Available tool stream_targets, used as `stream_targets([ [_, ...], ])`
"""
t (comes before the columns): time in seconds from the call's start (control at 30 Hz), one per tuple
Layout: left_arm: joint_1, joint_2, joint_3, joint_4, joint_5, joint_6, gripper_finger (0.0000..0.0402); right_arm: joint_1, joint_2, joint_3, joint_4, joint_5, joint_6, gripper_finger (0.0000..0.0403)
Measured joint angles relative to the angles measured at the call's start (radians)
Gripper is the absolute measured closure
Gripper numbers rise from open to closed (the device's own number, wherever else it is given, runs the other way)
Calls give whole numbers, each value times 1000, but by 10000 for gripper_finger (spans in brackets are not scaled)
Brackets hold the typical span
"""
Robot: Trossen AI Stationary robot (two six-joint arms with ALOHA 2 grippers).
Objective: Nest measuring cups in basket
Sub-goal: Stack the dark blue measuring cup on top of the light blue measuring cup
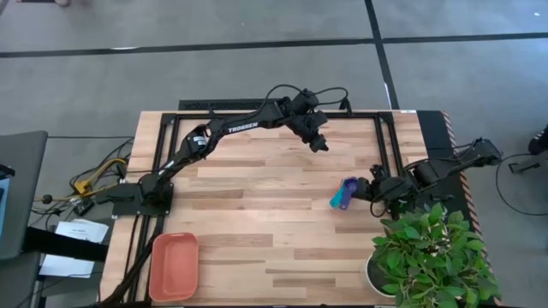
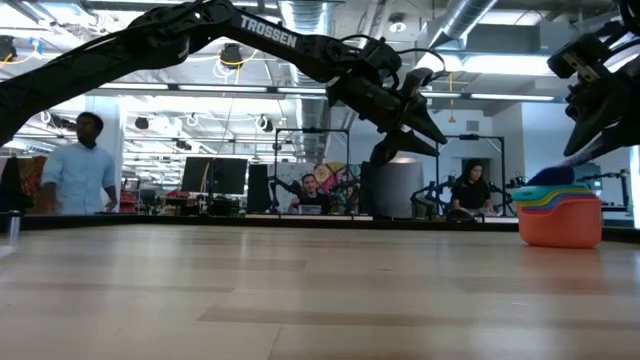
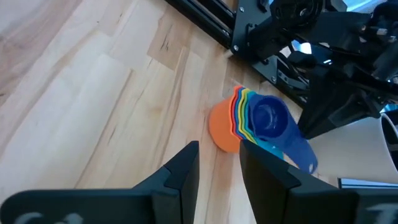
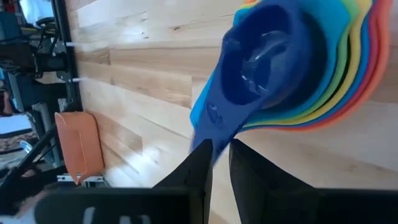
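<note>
The measuring cups [image 1: 344,193] stand nested in one stack on the table's right half. The coral cup [image 2: 560,226] is outermost, with its base on the wood. The dark blue cup [image 4: 273,53] is innermost. Their handles [image 3: 298,146] point toward the table's near left, and my right gripper [image 1: 366,190] is open with its fingertips at the handles' ends. My left gripper [image 1: 321,145] hangs open and empty above the table's far middle, well clear of the stack. The basket [image 1: 174,267] lies at the near left corner, with nothing in it. My right gripper [image 4: 221,149] comes at the free end of the blue handle [image 4: 208,130] slanting down from the table's right side. The handle end reaches one fingertip [image 4: 200,155], but I cannot tell whether they touch. The stack stands upright on the table.
A potted plant [image 1: 428,252] fills the near right corner, close on the near side of my right arm. A black frame [image 1: 385,137] runs along the far and right sides of the table. Bare wood lies between the stack and the basket. People sit and stand in the room beyond.
</note>
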Motion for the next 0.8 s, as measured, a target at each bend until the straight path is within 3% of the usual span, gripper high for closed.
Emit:
stream_targets([
  [0.5, -19, 0, 0, -29, 22, 8, 298, 0, -1, 0, -2, -48, -12, 326],
  [0.67, -83, 1, -1, -173, -106, 136, 303, 0, 16, 0, -31, -125, -11, 331],
  [0.8, -135, 1, -1, -197, -199, 210, 308, -3, 61, 0, -62, -155, -6, 341],
])
